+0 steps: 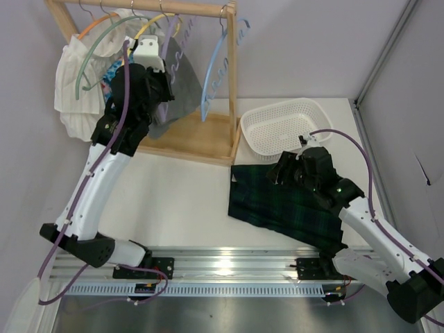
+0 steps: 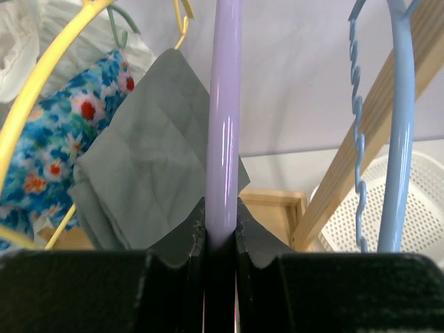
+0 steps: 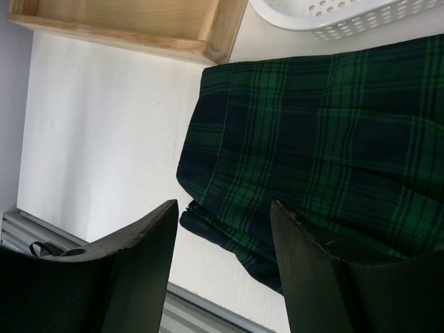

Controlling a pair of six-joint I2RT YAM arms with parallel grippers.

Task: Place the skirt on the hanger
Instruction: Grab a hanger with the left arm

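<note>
Nearest our left wrist camera, the left fingers [image 2: 182,243] are pinched tight on the lilac hanger [image 2: 223,125], whose bar runs straight up the middle of the frame between them. We judge the hold is there to lift it off the rack [image 1: 149,7] (or at least steady it) so it can meet the garment. The skirt [image 1: 288,205], dark green plaid, lies flat on the table [image 1: 180,201] right of centre in the top view, well apart from that hanger. The right fingers [image 3: 142,257] hang over its upper-left part, spread wide and holding nothing, probably poised for a pinch. Further out, a white basket [image 1: 281,105] sits just beside the skirt's upper edge, while a grey cloth [image 2: 139,180] and a blue hanger [image 2: 402,139] flank the lilac one.
</note>
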